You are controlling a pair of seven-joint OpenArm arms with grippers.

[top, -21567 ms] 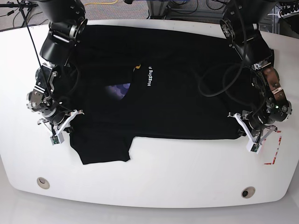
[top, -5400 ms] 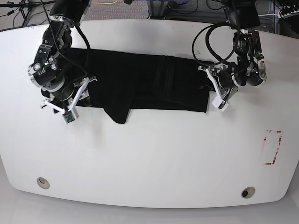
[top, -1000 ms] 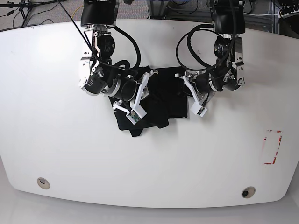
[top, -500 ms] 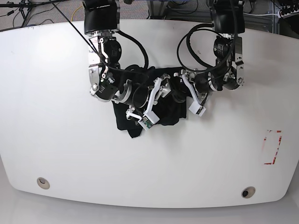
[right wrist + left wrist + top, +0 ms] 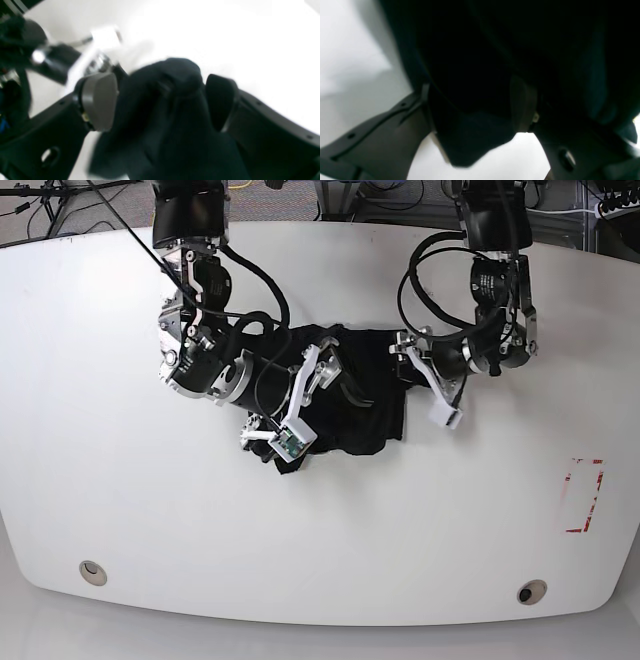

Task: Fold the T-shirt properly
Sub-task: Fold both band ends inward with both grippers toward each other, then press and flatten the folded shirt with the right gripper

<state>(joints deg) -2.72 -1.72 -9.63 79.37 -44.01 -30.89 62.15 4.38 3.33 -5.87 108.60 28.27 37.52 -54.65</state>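
The black T-shirt [image 5: 368, 392] lies as a compact folded bundle at the table's middle, with no print showing. My right gripper [image 5: 303, 404], on the left of the base view, lies over the bundle's left part. In the right wrist view this gripper [image 5: 160, 100] stands open, with a hump of black T-shirt [image 5: 175, 120] between its spread fingers [image 5: 100, 100]. My left gripper [image 5: 428, 385] is at the bundle's right edge. In the left wrist view it [image 5: 473, 95] is open, and a flap of T-shirt [image 5: 472, 140] lies between its fingers [image 5: 522, 102].
The white table [image 5: 320, 530] has a red tape mark [image 5: 583, 496] at the right. Two round holes [image 5: 92, 571] [image 5: 531, 592] sit near its front edge. Black cables [image 5: 420, 270] loop off both arms above the shirt.
Both grippers have opened over the last second. The left gripper has slid right to the shirt's edge and the right gripper has drawn slightly left. The shirt stays bundled.
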